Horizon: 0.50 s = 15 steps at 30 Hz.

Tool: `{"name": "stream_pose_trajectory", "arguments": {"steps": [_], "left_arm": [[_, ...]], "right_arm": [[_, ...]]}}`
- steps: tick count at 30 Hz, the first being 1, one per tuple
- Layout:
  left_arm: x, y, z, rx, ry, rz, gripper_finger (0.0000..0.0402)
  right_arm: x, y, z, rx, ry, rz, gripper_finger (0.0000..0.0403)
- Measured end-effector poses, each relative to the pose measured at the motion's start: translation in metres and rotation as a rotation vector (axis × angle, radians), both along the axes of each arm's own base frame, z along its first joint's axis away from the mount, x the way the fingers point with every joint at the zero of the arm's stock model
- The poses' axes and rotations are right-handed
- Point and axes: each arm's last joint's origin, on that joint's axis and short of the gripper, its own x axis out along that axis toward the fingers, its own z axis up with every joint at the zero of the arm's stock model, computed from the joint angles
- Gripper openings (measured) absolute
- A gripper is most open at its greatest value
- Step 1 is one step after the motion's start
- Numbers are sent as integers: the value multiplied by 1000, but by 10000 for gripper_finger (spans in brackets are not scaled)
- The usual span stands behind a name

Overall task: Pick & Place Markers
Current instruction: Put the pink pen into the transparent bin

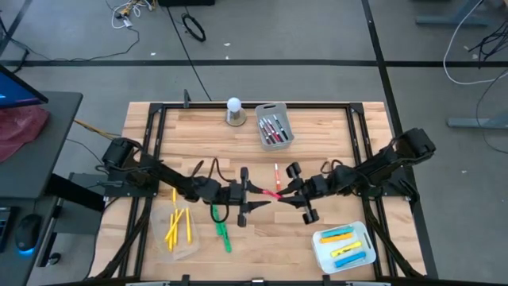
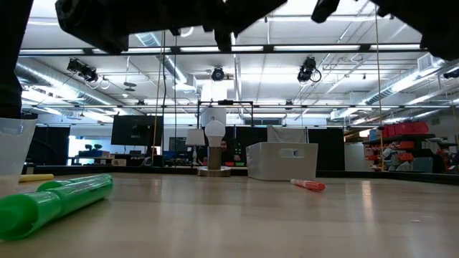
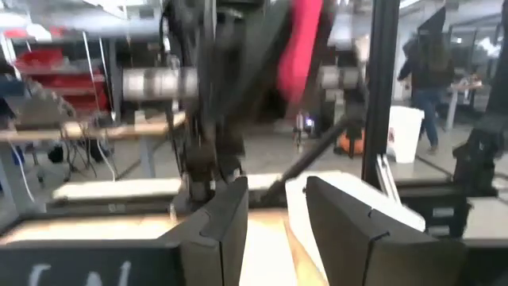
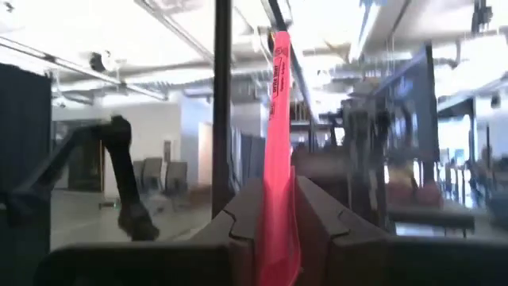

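A pink marker (image 1: 268,191) is held above the table's middle between my two grippers. My right gripper (image 1: 286,195) is shut on it; in the right wrist view the marker (image 4: 278,135) sticks out past the fingers. My left gripper (image 1: 252,193) faces it, open (image 3: 276,230), and the marker's free end points at its gap; the marker (image 3: 302,48) shows blurred ahead. Two green markers (image 1: 223,233) (image 2: 57,201) and an orange-red marker (image 1: 276,173) (image 2: 308,185) lie flat on the table. My right gripper pinches the pink marker between its two fingers (image 4: 317,214), at the end toward the table's right (image 1: 279,195). The fingers come level from the right and lie along the marker. It is lifted clear of the table, its long free end (image 4: 279,56) reaching toward my left gripper.
A grey bin (image 1: 279,141) with dark and red markers and a white ball on a grey base (image 1: 234,111) stand at the far edge. A clear tray of yellow markers (image 1: 178,226) lies near left; a white tray (image 1: 324,253) with blue, yellow and orange markers lies near right.
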Motion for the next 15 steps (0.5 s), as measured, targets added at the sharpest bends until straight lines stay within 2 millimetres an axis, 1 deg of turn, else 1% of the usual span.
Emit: {"name": "stream_pose_trajectory", "arguments": {"steps": [1, 3, 7, 11, 13, 15], "left_arm": [[0, 1, -2, -5, 11, -3, 141], [0, 2, 0, -15, -6, -9, 155], [0, 3, 2, -18, -18, -6, 200], [1, 2, 6, -14, -43, -20, 241], [3, 1, 9, 1, -55, -18, 248], [4, -1, 13, 7, -70, -21, 246]], "right_arm": [[-1, 0, 0, -10, 4, -1, 48], [-1, 0, -7, -30, 63, -3, 48], [-2, -1, -11, -38, 101, -8, 48], [1, -2, -19, -51, 183, -47, 48], [1, -2, -20, -52, 194, -57, 48], [1, -2, -21, -56, 207, -59, 48]]}}
